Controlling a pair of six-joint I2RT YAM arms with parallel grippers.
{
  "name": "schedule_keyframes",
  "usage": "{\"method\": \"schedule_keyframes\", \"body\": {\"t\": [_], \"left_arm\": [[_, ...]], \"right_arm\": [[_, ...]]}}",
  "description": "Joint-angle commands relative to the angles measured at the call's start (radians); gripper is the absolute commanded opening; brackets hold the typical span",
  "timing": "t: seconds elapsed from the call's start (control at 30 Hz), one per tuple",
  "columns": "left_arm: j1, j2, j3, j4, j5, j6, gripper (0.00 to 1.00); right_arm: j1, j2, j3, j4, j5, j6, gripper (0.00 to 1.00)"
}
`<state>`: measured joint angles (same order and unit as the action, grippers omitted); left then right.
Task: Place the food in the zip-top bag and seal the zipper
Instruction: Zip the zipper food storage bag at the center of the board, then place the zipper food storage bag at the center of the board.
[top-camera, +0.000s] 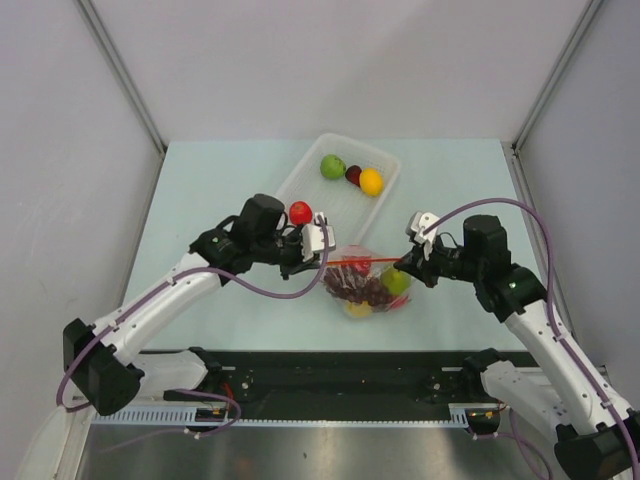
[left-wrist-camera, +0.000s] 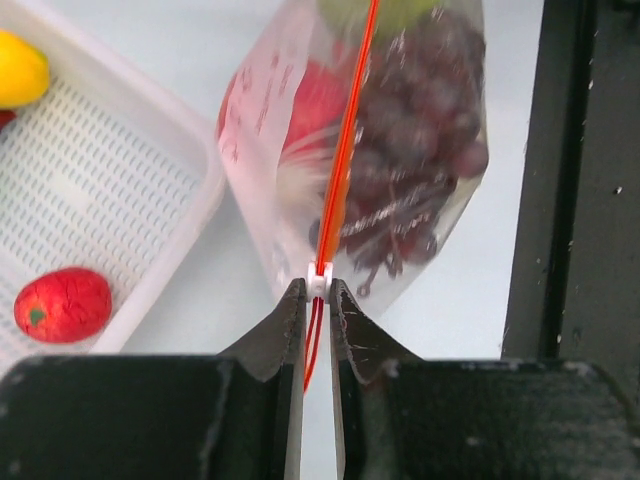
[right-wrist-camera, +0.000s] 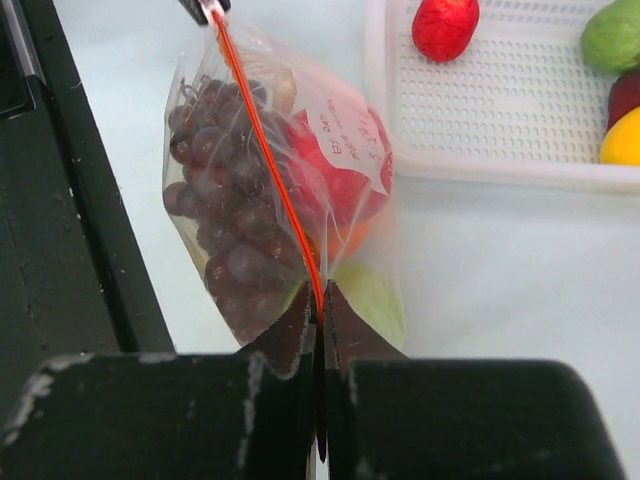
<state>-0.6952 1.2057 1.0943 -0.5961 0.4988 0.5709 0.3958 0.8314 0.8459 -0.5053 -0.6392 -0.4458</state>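
Clear plastic bag (top-camera: 368, 285), holding grapes (left-wrist-camera: 420, 140) & other fruit, was stretched betw. both arms nr table's front edge. L gripper (left-wrist-camera: 318, 288) pinched the zipper (left-wrist-camera: 345, 150) at one end, R gripper (right-wrist-camera: 320, 300) clamped the other. Red apple (top-camera: 300, 212) lay in white tray (top-camera: 335, 195).

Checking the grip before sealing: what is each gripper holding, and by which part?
Both hold the zip-top bag by its zipper: the left gripper pinches the end at the white slider, the right gripper the opposite end.
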Motion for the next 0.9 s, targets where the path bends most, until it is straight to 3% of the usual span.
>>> {"method": "schedule_keyframes", "body": {"t": [0.0, 0.27, 0.87], "left_arm": [[0.057, -0.058, -0.028, -0.094, -0.055, 0.069, 0.14], [0.092, -0.084, -0.025, -0.116, -0.066, 0.101, 0.09], [0.115, -0.046, 0.071, -0.041, -0.088, 0.089, 0.00]], "right_arm": [[-0.037, -0.051, -0.005, -0.018, -0.004, -0.027, 0.00], [-0.068, -0.058, 0.002, -0.024, -0.014, -0.062, 0.00], [-0.113, 0.101, 0.116, 0.077, -0.017, -0.102, 0.00]]}}
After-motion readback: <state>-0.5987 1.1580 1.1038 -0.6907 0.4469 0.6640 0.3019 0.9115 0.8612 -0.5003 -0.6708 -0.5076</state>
